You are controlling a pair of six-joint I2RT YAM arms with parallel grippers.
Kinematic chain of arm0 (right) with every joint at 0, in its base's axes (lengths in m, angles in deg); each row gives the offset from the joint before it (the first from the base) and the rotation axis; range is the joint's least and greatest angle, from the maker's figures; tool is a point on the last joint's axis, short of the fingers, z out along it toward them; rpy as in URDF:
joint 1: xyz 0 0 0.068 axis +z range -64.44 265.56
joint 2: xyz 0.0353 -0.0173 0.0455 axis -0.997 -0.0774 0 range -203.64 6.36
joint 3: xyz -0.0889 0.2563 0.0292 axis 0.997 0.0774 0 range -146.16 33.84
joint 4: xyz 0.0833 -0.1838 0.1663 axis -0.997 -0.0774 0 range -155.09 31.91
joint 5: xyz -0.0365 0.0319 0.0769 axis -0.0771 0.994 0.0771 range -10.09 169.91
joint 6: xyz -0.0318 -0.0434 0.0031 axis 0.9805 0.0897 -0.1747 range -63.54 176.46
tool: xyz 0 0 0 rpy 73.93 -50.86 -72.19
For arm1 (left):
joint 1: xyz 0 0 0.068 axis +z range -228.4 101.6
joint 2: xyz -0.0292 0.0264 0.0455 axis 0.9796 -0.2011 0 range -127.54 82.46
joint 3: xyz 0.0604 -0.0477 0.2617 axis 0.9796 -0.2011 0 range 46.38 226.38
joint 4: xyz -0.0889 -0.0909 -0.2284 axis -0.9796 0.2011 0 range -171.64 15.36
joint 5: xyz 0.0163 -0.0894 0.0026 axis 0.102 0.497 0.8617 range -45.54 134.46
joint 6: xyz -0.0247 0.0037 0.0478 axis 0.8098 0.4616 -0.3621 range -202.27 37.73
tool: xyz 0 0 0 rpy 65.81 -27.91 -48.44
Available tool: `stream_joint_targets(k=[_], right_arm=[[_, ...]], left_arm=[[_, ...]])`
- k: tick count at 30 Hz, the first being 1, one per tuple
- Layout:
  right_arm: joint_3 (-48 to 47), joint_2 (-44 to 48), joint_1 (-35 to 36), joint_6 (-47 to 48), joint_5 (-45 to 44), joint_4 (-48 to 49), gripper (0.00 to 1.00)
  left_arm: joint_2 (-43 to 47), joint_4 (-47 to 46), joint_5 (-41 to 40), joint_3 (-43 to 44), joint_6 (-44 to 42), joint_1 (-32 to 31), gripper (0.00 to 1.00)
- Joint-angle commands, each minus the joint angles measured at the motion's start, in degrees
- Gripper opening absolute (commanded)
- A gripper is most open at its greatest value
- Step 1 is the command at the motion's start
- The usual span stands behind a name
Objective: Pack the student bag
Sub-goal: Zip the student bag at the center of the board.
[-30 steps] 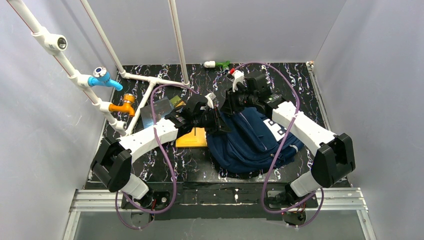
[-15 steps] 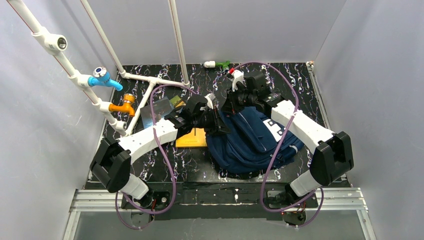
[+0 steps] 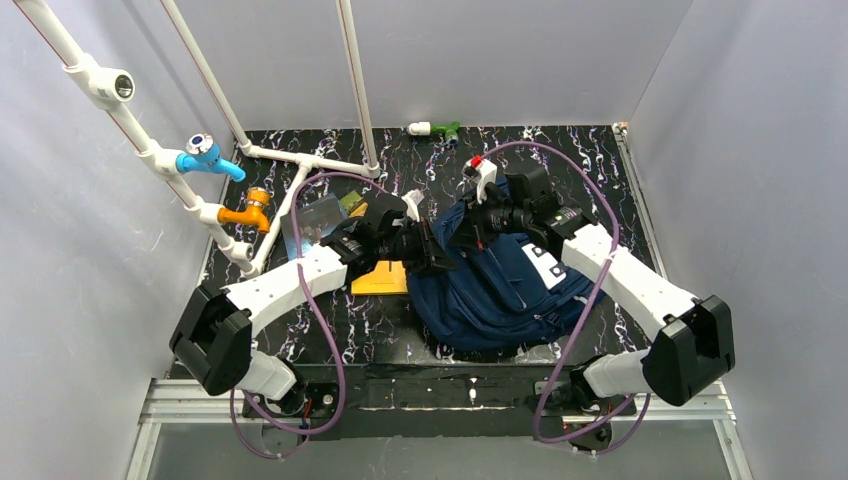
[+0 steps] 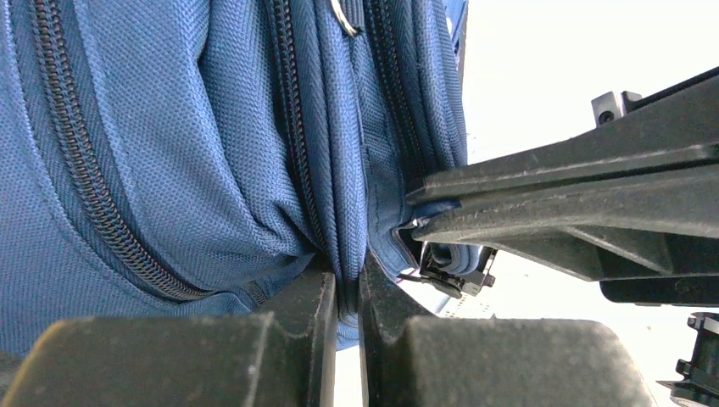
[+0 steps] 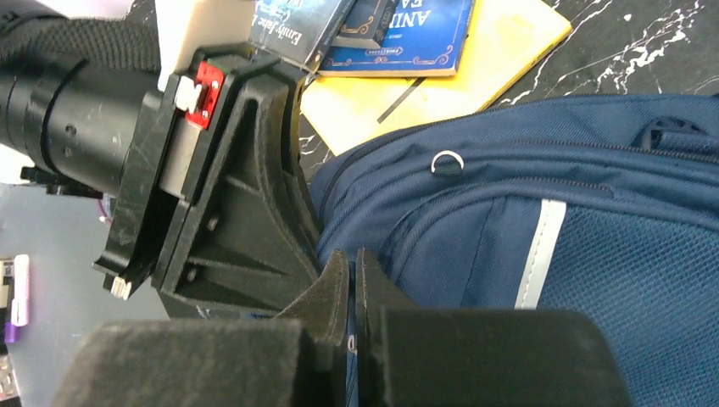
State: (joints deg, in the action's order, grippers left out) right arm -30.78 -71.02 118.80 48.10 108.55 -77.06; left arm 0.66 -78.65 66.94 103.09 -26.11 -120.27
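Observation:
The student bag [image 3: 500,290], a navy backpack with a white patch [image 3: 552,265], lies in the middle of the black marbled table. My left gripper [image 3: 437,252] is at its upper left edge. In the left wrist view that gripper [image 4: 348,284] is shut on a fold of blue fabric [image 4: 169,153] beside a zip. My right gripper [image 3: 463,228] meets it from the far side. In the right wrist view the right gripper [image 5: 352,271] is shut on a thin blue edge of the bag [image 5: 593,254], right next to the left gripper's black body [image 5: 220,212].
A yellow folder [image 3: 385,278] and books [image 3: 320,215] lie left of the bag, partly under the left arm. White pipes [image 3: 300,160] with a blue tap [image 3: 210,157] and an orange tap [image 3: 250,210] stand at the left. A green and white item [image 3: 435,128] lies at the back.
The right gripper has closed on the bag's edge and moved toward the near side. The left arm shifted slightly and the bag's top corner moved with them.

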Motion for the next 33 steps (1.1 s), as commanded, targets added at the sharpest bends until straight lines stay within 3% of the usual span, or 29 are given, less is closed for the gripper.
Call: stream_joint_targets(k=[1,13,21,33], right_arm=[[1.30,3.46,0.08,0.02,2.92,-2.37,0.01],[5.69,10.96,3.24,-2.62,-1.19,-14.61,0.01],[10.50,14.49,6.62,-3.07,-5.49,-16.91,0.01],[6.08,12.42,10.47,-2.36,-17.93,-30.56,0.01]], left_arm=[[5.07,-3.97,-1.60,0.12,-0.35,1.59,0.00],[4.50,2.91,-10.24,5.04,-0.53,3.20,0.00],[2.78,7.45,-13.07,10.46,0.16,6.15,0.00],[-2.49,13.14,-15.10,18.39,-5.64,8.82,0.00]])
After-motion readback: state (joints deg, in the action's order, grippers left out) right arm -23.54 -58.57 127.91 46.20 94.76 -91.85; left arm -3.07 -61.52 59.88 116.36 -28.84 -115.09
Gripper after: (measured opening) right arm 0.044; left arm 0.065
